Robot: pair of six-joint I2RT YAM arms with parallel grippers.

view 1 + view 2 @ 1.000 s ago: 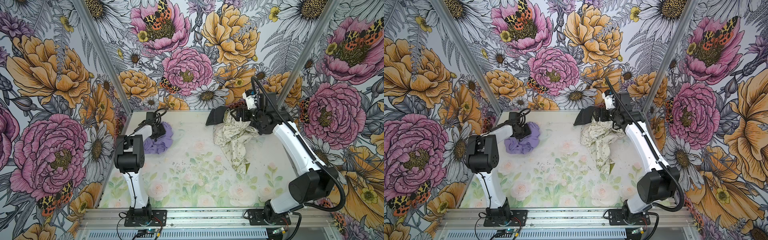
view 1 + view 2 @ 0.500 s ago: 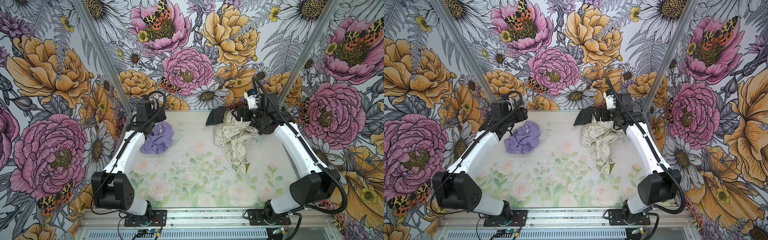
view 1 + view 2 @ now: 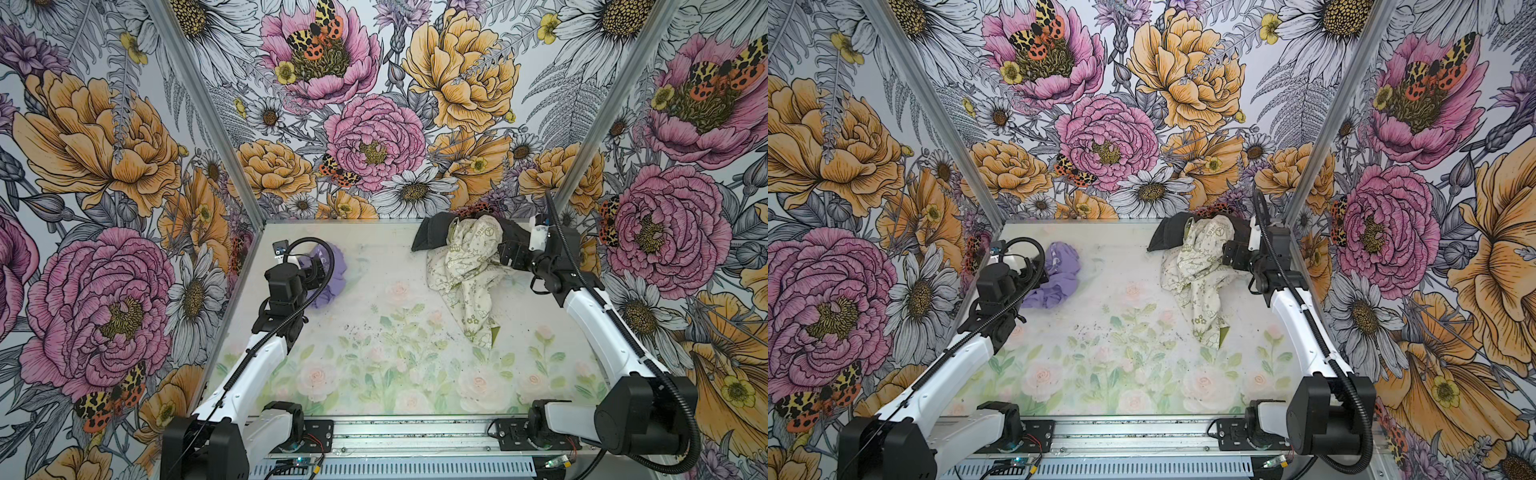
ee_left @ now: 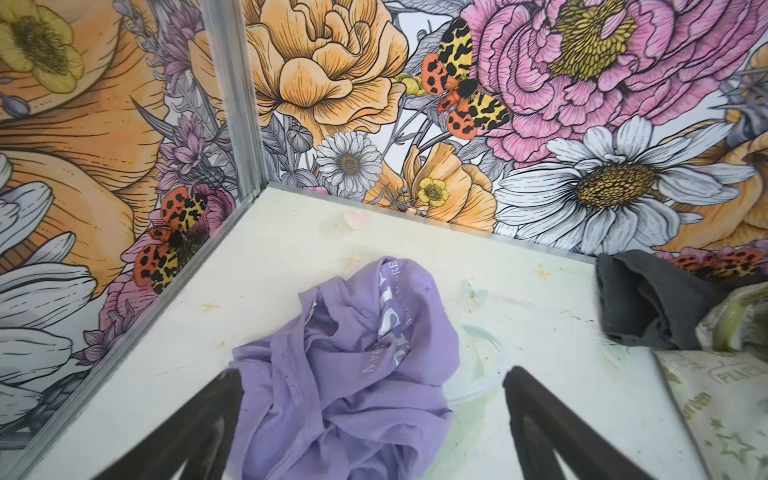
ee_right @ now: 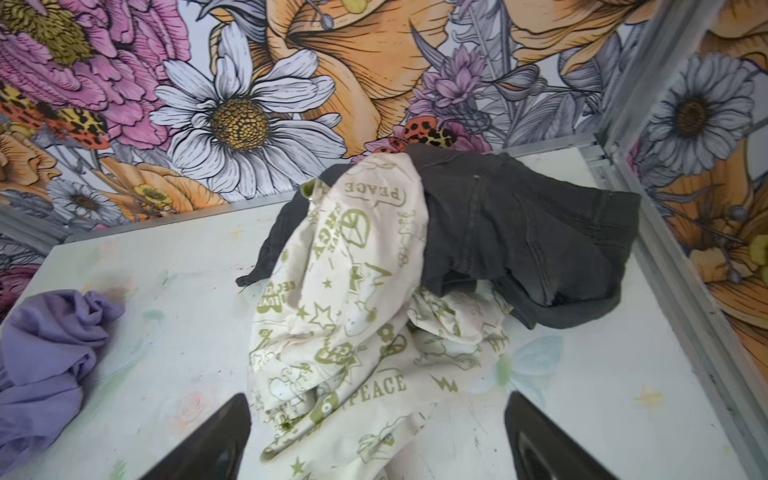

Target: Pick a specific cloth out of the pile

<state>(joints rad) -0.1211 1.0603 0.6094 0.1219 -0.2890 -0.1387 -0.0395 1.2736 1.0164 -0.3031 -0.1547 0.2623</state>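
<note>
The lavender cloth (image 4: 353,365) lies crumpled on the tabletop (image 3: 374,332), well apart from the pile (image 3: 469,266), under the spread, empty left fingers (image 4: 199,424), which are already raised clear of it; the right fingers (image 5: 220,440) hang released beside the pile.

Both top views look steeply down from above the near edge onto the whole pale floral-printed worktop (image 3: 374,291). Both wrist views sit low and close, facing the far edge, sharing the crumpled lavender cloth (image 4: 353,374).
</note>
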